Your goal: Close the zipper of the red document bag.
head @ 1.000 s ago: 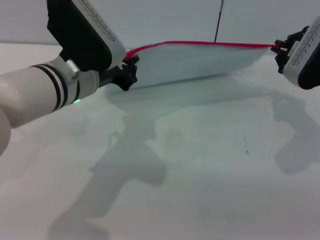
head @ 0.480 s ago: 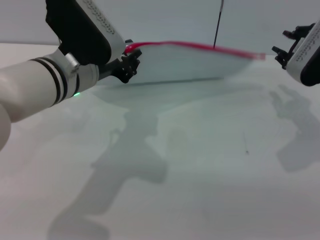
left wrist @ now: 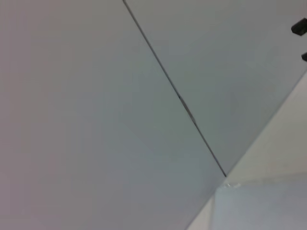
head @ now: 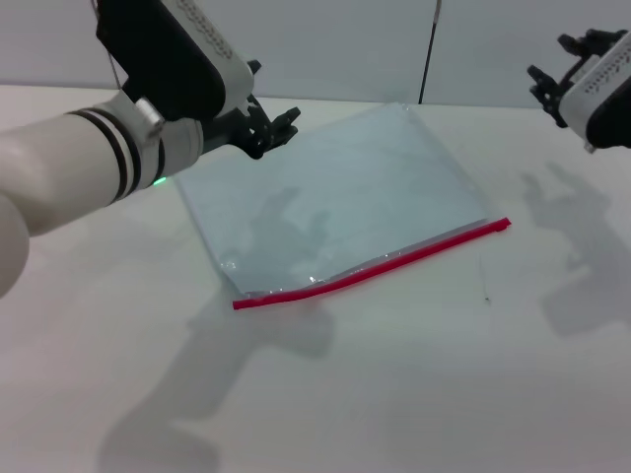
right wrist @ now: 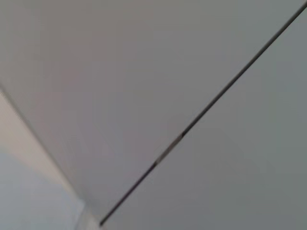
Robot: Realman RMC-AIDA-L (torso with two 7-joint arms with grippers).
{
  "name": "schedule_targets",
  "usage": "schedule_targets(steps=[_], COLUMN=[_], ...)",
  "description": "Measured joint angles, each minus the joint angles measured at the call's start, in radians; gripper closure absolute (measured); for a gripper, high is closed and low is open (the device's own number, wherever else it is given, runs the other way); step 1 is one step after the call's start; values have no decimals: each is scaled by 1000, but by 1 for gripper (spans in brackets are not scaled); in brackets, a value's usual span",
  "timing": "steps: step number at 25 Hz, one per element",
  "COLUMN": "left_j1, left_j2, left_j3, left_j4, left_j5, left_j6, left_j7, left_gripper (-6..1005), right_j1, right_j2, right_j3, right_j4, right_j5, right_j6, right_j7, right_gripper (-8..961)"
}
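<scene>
The red document bag [head: 345, 197] lies flat on the white table [head: 414, 374], a translucent pale-blue pouch. Its zipper [head: 375, 266] is a thin red strip along the long edge nearest me, running from front left up to the right. My left gripper [head: 274, 126] hovers open well above the bag, holding nothing. At the far right, my right gripper [head: 550, 61] is open and raised, well clear of the bag. Both wrist views face the grey wall; the left wrist view catches a pale corner of the bag [left wrist: 268, 206].
A grey wall with a dark vertical seam [head: 429, 49] stands behind the table. The arms cast shadows across the tabletop in front of the bag.
Both grippers have let go of the bag's red edge. The bag, held up stretched between them, has dropped flat with the zipper toward me. The right gripper drew up and away.
</scene>
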Motion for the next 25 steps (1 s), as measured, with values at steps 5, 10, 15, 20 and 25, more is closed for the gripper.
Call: schedule_targets(steps=[5,10,15,20,25], left_j1=[7,44,68,52,35], left_j2=[1,0,0,0,0], left_j3=[-11,0,38,117,144], left_j4=[0,-95,-187,-373,-482], left_j5=[-1,-56,-126,-174,-178], left_j6=[-36,-339,-579,-870,-967], left_j7=[-28,-78,-80,-120,-194], left_gripper=[296,176,145,148,149], right_j1=[-41,-107,-137,-97,-57], right_j2=[0,0,0,0,0], right_j3=[-82,-201,-366,-521,-644], right_j4=[-29,-28,92,257,389], right_j5=[1,1,36,229,357], right_j6=[146,399,762,992,1111], right_j7=[132,320,519,574,657], right_gripper=[516,517,517,520,522])
